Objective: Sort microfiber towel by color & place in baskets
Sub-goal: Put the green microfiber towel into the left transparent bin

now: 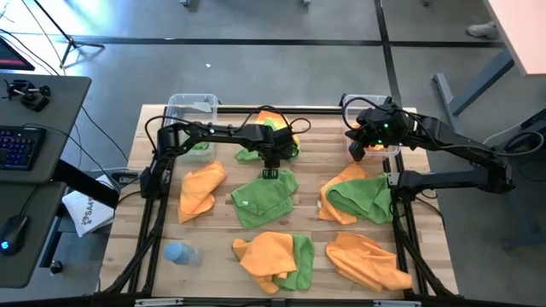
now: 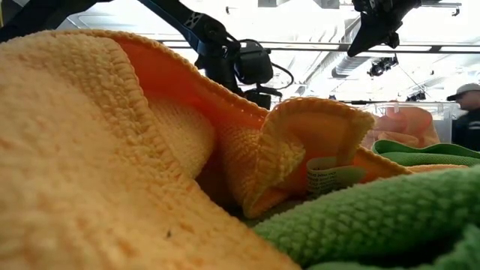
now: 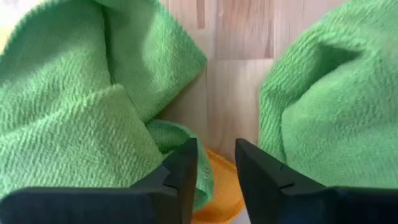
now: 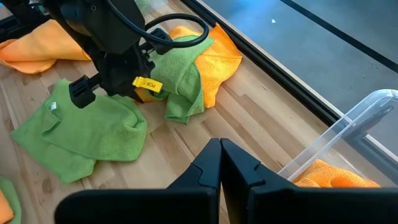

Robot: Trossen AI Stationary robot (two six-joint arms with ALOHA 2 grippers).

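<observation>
Nearest, along the table's front: orange towel (image 1: 365, 258), an orange-and-green heap (image 1: 275, 258), a pale blue bottle (image 1: 180, 252). Mid-table: left gripper (image 1: 270, 173), fingers (image 3: 181, 171) slightly apart and empty, poised over a green towel (image 1: 264, 198). Farther back: right gripper (image 1: 357, 152), fingers pressed together, empty, above the right basket (image 4: 348, 134) holding orange cloth; left basket (image 1: 189, 106) holding green.

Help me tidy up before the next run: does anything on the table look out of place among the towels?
Yes: a small pale blue bottle lies at the table's near left corner, the only thing there that is neither towel nor basket. Also, several green and orange towels lie tangled together, as in the near middle pile.
</observation>
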